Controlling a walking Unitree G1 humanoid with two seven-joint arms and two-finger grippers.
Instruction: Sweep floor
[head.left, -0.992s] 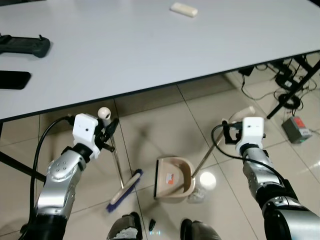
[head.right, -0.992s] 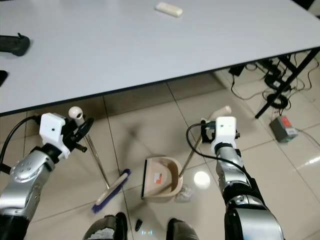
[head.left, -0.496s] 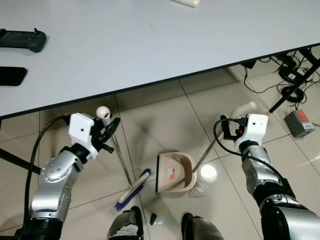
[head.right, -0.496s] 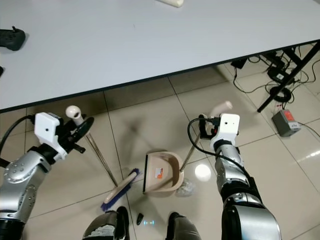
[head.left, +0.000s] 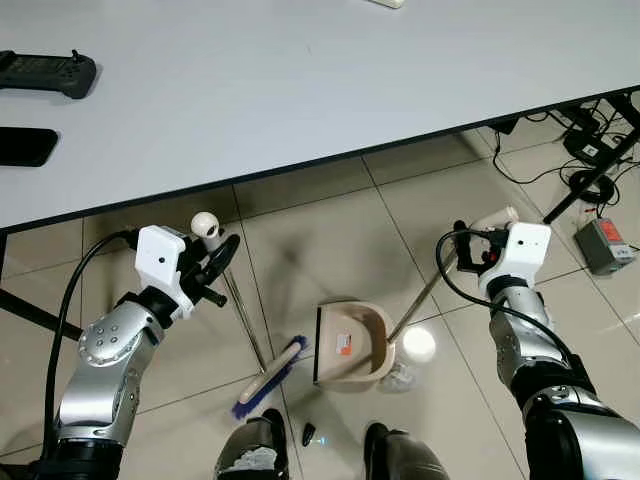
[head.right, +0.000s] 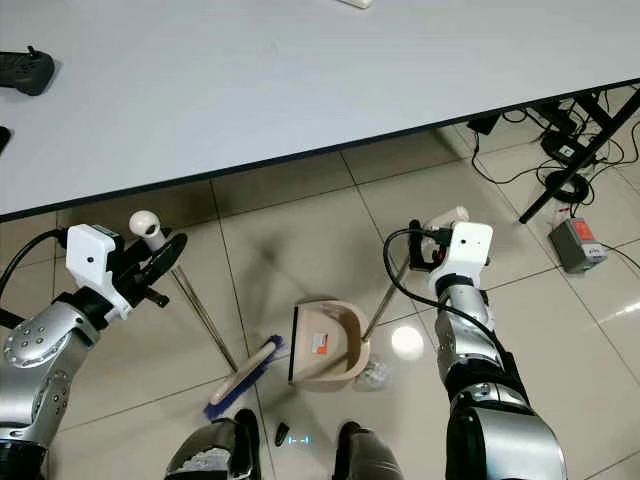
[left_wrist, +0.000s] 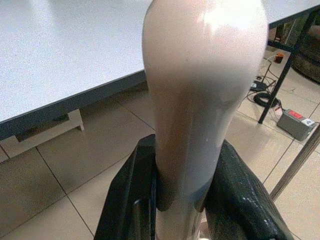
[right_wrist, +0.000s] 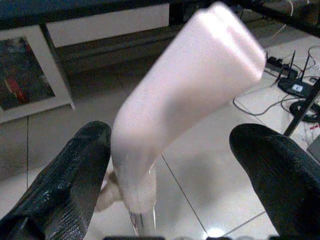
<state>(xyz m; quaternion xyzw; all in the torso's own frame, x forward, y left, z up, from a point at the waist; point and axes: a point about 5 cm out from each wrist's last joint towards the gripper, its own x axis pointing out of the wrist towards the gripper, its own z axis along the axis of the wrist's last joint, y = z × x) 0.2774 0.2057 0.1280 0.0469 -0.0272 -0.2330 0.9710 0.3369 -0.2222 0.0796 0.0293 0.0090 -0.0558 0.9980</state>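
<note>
While left claw (left_wrist: 182, 200) clamps broom handle (left_wrist: 200, 100), right claw (right_wrist: 170, 175) gapes around dustpan handle (right_wrist: 185, 100)

The robot has 2 silver arms built of rounded, jointed metal segments. Behind each gripper sits a boxy white wrist housing, and a thick black cable loops from that housing back along the forearm. The left gripper (head.left: 215, 262) and right gripper (head.left: 468, 251) each carry 2 long, matte black fingers (right_wrist: 64, 176).
</note>
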